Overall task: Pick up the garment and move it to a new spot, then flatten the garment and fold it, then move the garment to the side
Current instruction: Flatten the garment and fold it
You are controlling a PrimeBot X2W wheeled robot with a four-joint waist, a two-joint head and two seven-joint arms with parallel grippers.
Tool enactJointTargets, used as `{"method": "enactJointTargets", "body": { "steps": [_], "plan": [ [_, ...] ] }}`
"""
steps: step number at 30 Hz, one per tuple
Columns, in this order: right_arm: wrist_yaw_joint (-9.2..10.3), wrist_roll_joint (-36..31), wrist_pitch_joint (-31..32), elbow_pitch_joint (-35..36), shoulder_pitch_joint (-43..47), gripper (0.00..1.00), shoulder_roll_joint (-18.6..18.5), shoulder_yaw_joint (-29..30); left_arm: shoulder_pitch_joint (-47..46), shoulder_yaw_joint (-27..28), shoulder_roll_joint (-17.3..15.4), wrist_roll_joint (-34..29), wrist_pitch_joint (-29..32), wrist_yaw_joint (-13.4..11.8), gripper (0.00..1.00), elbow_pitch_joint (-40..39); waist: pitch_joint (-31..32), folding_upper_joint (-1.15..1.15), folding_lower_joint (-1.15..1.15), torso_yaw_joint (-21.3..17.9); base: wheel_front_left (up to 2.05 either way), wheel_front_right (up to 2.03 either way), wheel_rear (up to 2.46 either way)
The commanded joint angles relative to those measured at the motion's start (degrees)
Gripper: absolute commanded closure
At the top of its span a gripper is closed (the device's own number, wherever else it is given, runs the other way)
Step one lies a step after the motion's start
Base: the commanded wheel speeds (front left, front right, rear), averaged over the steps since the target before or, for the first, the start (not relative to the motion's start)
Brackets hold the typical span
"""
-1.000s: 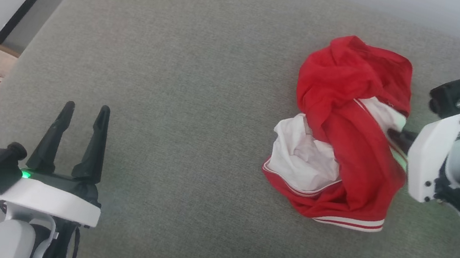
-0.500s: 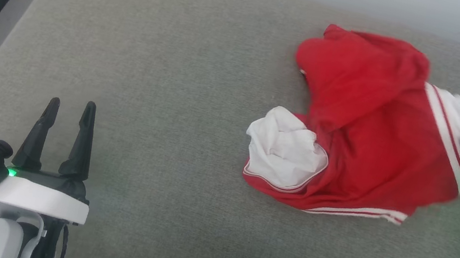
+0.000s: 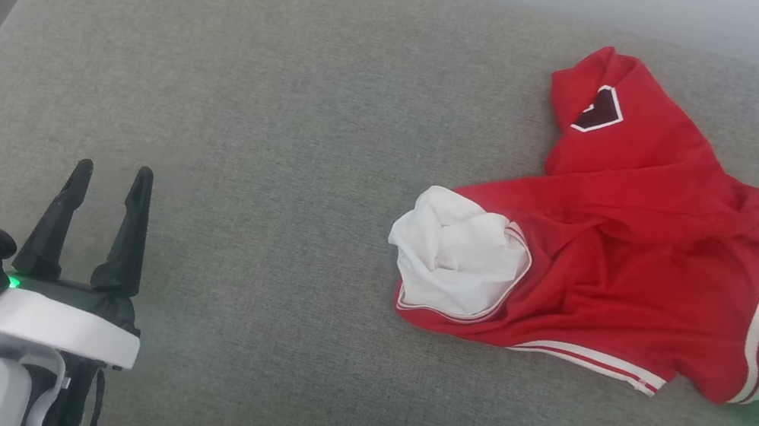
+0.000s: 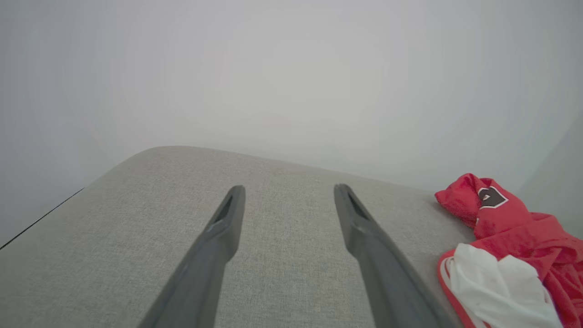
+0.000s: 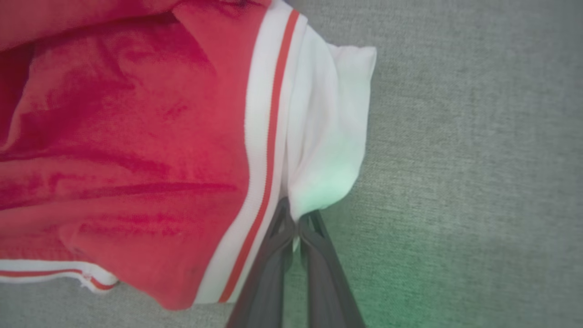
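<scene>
You are watching the garment (image 3: 617, 268) stretching out across the grey cushion (image 3: 267, 148) — a second ago it was sitting as a bunched heap, and now it is lying drawn long toward the right, with a dark, white-edged emblem (image 3: 599, 111) showing on its far fold. The head camera is turning too, so the whole scene is sitting shifted. Your right gripper (image 5: 294, 221) is reaching in low from the right edge, fingers pointing left and clenched on the white sleeve (image 5: 328, 127) just beside the striped trim (image 5: 268, 136). The rest of the shirt is trailing leftward from those fingertips. Your left gripper (image 3: 109, 171) is hovering over bare cushion — fingers spread, gripping nothing, well apart from the garment.
</scene>
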State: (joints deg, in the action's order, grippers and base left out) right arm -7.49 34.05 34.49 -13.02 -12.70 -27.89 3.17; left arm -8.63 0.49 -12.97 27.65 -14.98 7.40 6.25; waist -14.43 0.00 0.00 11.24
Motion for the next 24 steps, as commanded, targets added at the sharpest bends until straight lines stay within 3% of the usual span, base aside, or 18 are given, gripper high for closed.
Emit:
{"method": "enactJointTargets", "body": {
  "steps": [1, 2, 12, 17, 24],
  "plan": [
    [0.0, -1.0, 0.1, -0.8, -0.2, 0.11, 1.3, -0.1, -1.0, -0.3, -0.7, -0.1, -0.3, 0.1, 0.0, 0.2, 0.2, 0.0, 0.0, -0.4, 0.0, 0.0, 0.0],
    [0.0, -1.3, 0.2, -1.1, -0.5, 0.0, 2.0, 0.0, -1.0, -0.4, -1.0, 0.1, -0.3, 0.1, 0.0, 0.4, 0.4, 0.0, 0.0, -0.7, 0.0, 0.0, 0.0],
    [0.0, -3.9, 0.5, 2.4, -2.8, 0.0, 2.8, -3.4, -2.9, -6.4, -7.2, 4.4, 0.4, 0.1, 0.0, 2.8, 2.9, 0.0, 0.0, -4.6, 0.0, 0.0, 0.0],
    [0.0, -5.2, -2.6, 6.3, -2.4, 0.0, 3.1, -3.8, -6.0, -11.2, -12.0, 9.2, 7.0, 0.1, 0.0, 2.1, 4.3, 0.0, 0.0, -7.5, 0.0, 0.0, 0.0],
    [0.0, -9.6, -13.1, 10.2, -2.1, 0.0, 5.1, -3.2, -10.9, -14.6, -16.9, 14.8, 20.6, 0.1, 0.0, -0.9, 5.4, 0.0, 0.0, -12.5, 0.0, 0.0, 0.0]
  ]
}}
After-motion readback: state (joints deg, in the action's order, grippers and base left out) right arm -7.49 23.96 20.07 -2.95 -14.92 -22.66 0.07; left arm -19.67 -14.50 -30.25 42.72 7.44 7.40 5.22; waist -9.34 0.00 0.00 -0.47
